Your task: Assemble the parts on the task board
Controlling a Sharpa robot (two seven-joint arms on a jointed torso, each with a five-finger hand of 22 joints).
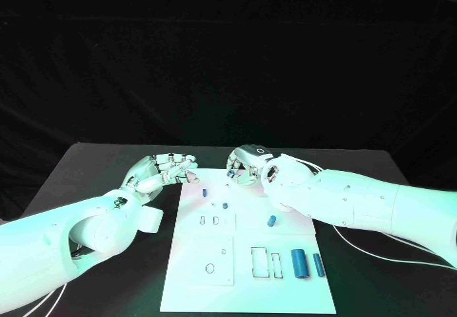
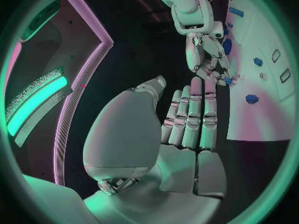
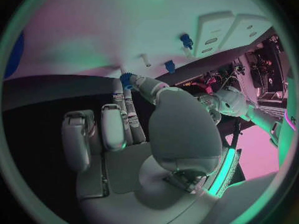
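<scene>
The white task board lies in the middle of the black table. My right hand hovers over its far edge and pinches a small blue part between thumb and fingertip; the same part shows at its fingertips in the left wrist view. My left hand sits at the board's far left corner, fingers stretched out side by side and holding nothing. Blue parts stand on the board: a small one, another, and a rounded one.
Two longer blue parts lie near the board's right front, beside rectangular slots. An oval slot sits at the left front. Bare black table flanks the board on both sides.
</scene>
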